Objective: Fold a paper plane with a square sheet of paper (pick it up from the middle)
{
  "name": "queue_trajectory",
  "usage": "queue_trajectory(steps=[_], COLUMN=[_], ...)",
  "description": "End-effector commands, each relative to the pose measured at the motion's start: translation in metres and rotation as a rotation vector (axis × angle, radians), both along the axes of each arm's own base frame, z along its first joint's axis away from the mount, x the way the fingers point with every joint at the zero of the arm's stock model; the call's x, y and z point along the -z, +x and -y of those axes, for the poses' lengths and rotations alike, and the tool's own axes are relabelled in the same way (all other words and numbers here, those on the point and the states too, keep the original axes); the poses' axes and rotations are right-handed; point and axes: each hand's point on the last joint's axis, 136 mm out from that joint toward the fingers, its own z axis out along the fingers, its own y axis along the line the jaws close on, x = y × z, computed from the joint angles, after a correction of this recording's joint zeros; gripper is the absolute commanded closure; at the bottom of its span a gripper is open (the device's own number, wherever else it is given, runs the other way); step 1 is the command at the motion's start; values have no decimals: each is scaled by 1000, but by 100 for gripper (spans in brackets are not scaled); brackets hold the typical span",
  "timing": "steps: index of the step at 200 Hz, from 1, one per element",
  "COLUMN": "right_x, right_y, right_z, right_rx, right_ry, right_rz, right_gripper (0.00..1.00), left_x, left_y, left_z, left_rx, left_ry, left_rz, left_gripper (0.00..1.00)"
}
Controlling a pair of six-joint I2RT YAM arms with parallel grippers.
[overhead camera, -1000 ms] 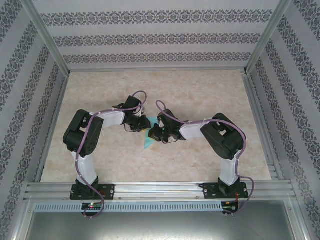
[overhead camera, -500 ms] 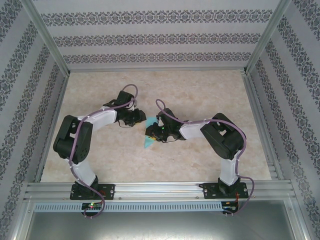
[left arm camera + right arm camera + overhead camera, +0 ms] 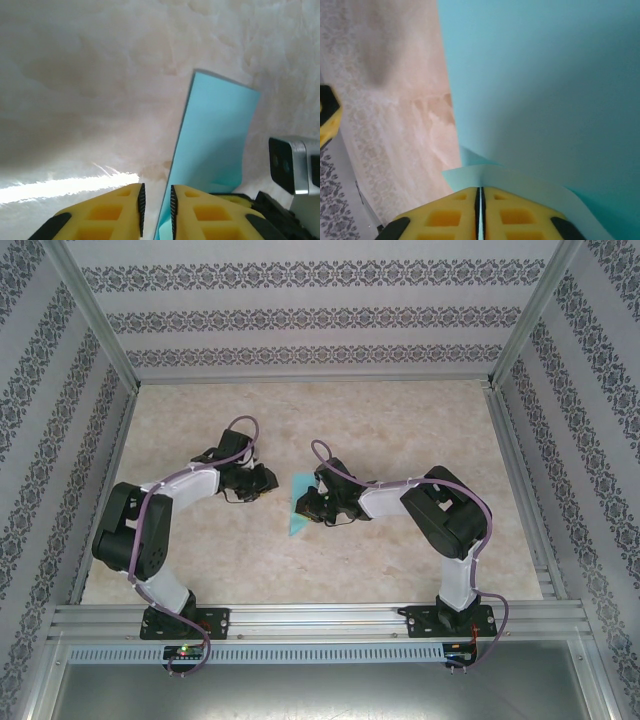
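Observation:
The square sheet of paper (image 3: 296,518) is teal and partly folded. It lies on the table in front of the left wrist camera (image 3: 215,140) and spreads wide across the right wrist view (image 3: 545,75). My right gripper (image 3: 308,502) is shut on a folded edge of it, the fold pinched between the yellow pads (image 3: 480,192). My left gripper (image 3: 265,483) is a little to the left of the sheet and apart from it. Its jaws (image 3: 156,200) stand a narrow gap apart, and the paper's edge shows beyond that gap, not pinched.
The marbled tabletop (image 3: 400,430) is fenced by aluminium rails and patterned walls. The right wrist's camera housing (image 3: 295,165) sits close beside the paper. A yellow fingertip (image 3: 327,117) of the left gripper shows at the left edge of the right wrist view.
The left arm has swung left and back, letting go of the sheet. The right gripper has stayed in place, holding the paper.

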Motion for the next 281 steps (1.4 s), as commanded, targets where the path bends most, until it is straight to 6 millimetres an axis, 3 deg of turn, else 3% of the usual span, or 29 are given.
queue_trajectory(steps=[1,31,64,129,236,281], right_x=[40,42,44,47,52,52], right_y=[-17,-18,-19,-19,-20,-23], right_z=[29,31,32,32,33,34], right_rx=[14,11,9,13,19,17], right_ry=[-162,-176,-186,-189,-189,-191], right_rz=[-83,-86,-92,-97,-109,-114], right_gripper=[90,94,97,99,99,99], left_x=[-8,-6,-1,9,47,54], left_y=[-21,-48,-70,-88,-106,-111], left_z=[22,42,49,69,63,55], left_rx=[84,145,168,214,206,206], left_ry=[-43,-71,-73,-125,-70,-9], left_rz=[-3,-30,-61,-99,-204,-208], left_gripper=[79,87,96,100,100,100])
